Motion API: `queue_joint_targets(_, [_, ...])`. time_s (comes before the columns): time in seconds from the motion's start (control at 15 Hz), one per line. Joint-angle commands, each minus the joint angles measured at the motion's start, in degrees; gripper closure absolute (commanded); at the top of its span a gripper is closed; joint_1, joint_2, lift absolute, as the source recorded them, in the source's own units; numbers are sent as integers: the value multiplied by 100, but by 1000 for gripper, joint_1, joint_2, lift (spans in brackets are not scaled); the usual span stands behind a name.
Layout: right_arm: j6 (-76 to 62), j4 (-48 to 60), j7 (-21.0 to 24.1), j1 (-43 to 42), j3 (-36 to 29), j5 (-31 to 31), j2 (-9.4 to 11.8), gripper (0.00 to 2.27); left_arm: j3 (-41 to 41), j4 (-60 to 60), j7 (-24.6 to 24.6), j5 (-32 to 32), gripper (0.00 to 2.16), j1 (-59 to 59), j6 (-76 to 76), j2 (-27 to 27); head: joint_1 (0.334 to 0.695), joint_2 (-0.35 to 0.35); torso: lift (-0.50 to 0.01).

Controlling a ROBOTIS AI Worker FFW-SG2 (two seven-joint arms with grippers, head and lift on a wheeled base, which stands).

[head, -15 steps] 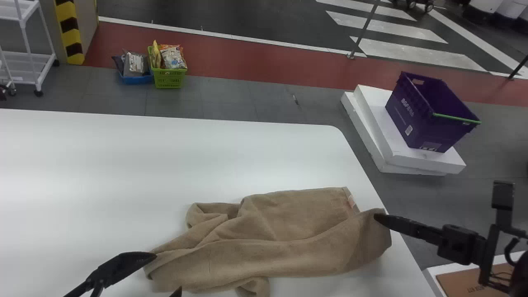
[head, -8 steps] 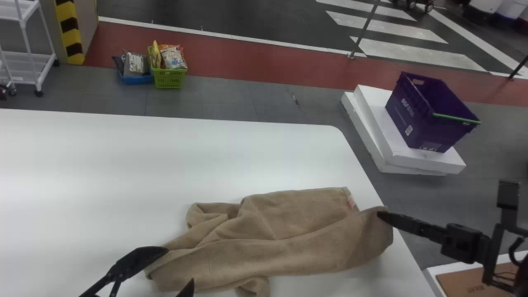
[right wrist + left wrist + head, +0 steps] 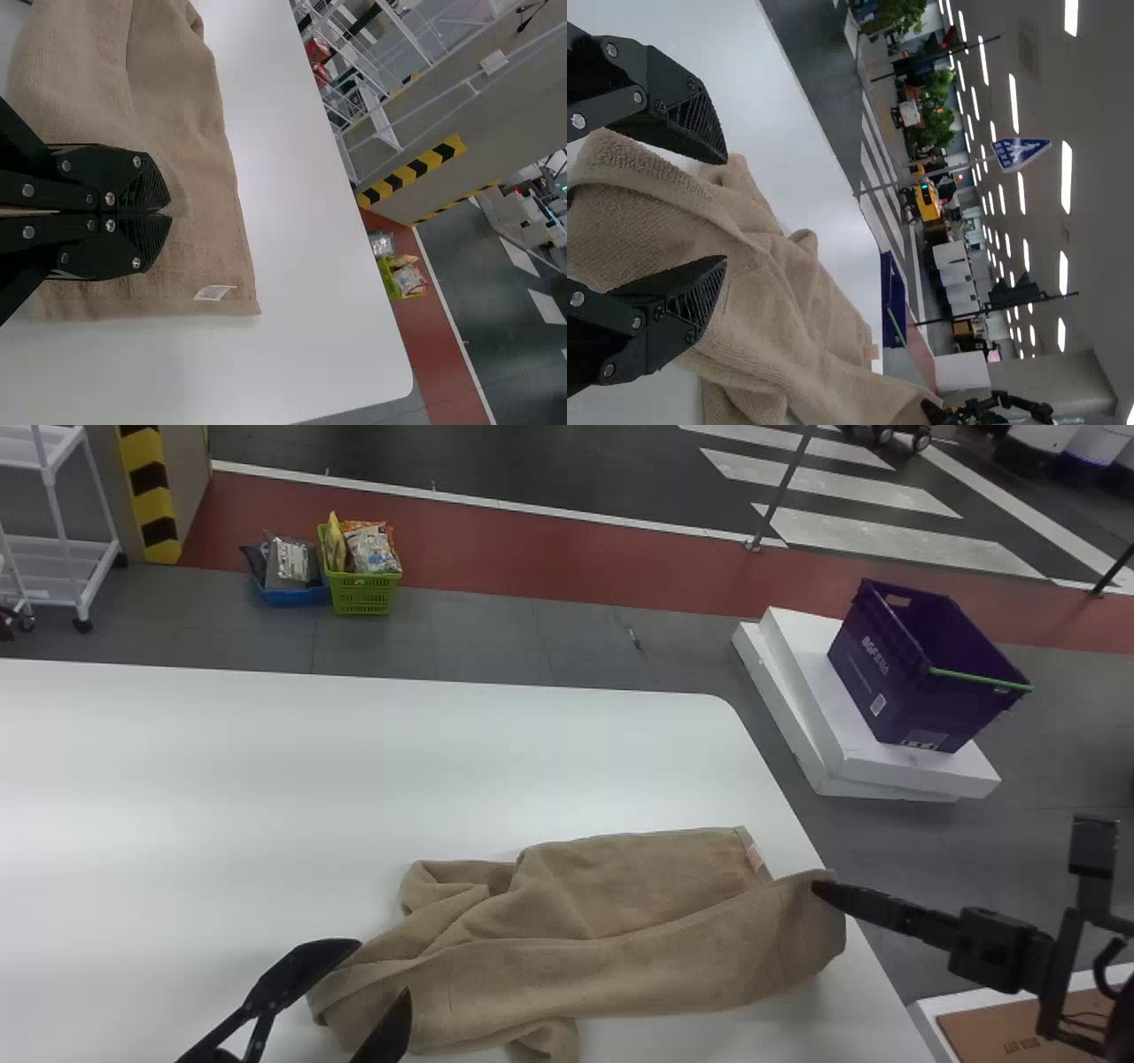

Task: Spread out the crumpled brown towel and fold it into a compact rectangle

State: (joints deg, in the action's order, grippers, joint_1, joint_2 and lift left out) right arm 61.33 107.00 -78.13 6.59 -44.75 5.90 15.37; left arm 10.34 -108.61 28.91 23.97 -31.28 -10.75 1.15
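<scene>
Where the left claw (image 3: 384, 967) hangs, head view: spread wide at the towel (image 3: 549, 970)'s left end
Right claw (image 3: 813, 887): at the towel's raised right end
Towel: long rumpled folds on the tabletop (image 3: 354, 779)
Left wrist view: claw parted, towel showing between its tips
Right wrist view: claw closed, seemingly pinching towel

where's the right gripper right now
In the head view, the right gripper is at the right end of the brown towel, by the right edge of the white table.
</scene>
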Motion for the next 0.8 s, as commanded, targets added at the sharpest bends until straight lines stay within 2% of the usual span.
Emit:
queue_joint_targets(0.0, [-20, -30, -19, 0, -8, -10, -7, 1261, -6, 15, 9, 64, 664, 8, 17, 52, 695, -350, -127])
queue_joint_targets(0.13, [-20, -30, -19, 0, 10, -1, -16, 1261, -15, 15, 9, 64, 667, 8, 17, 70, 695, -350, -127])
queue_joint_targets(0.2, [-2, -30, -19, 0, 10, -1, -16, 1261, -32, -3, 9, 56, 748, -9, 17, 70, 695, -350, -127])
queue_joint_targets(0.27, [-2, -30, -19, 0, 1, -19, -16, 1261, -50, -46, 9, 47, 947, -36, 17, 70, 695, -350, -127])
queue_joint_targets(0.33, [15, -30, -19, 0, -25, -72, -16, 1261, -94, -90, 9, 20, 998, -53, 17, 78, 695, -350, -127])
queue_joint_targets(0.6, [279, -13, -19, -18, -210, -247, -60, 1261, -217, -460, 88, -50, 998, -238, 34, 105, 695, -350, -127])
queue_joint_targets(0.73, [578, 154, -19, -105, -447, -643, -157, 1261, -358, -829, 141, -261, 998, -405, 34, 114, 695, -350, -127])
